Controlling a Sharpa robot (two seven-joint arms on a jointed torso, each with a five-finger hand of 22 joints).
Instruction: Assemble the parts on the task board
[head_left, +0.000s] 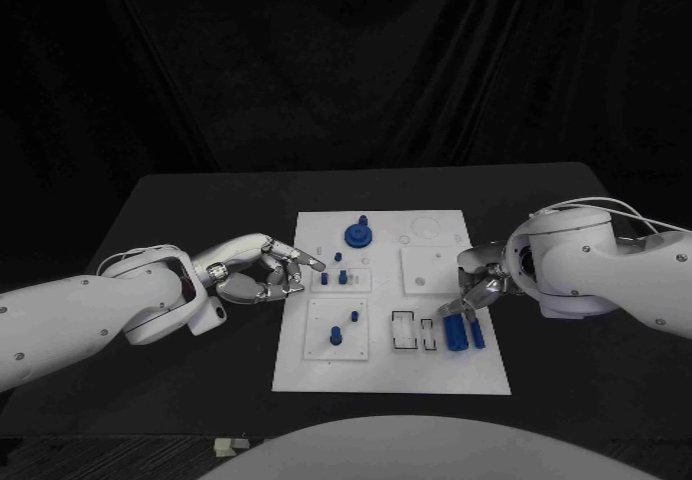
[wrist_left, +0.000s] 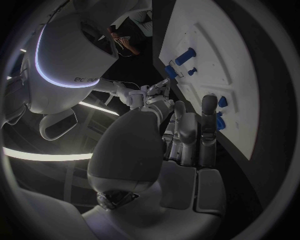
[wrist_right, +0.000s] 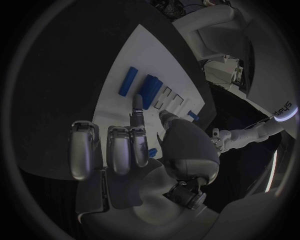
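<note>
White task board (head_left: 433, 375) centred on black desk (head_left: 188, 210), left hand (head_left: 260, 270) held at its edge — fingers curled, nothing pinched, right hand (head_left: 483, 285) over blue parts (head_left: 464, 332) — grip not discernible

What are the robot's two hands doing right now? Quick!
Left hand: holds nothing, fingers apart beside the task board.
Right hand: cannot tell; its fingers reach down to the blue parts.

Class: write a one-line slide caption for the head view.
Two hands, left and right, hover at the white task board.
</note>
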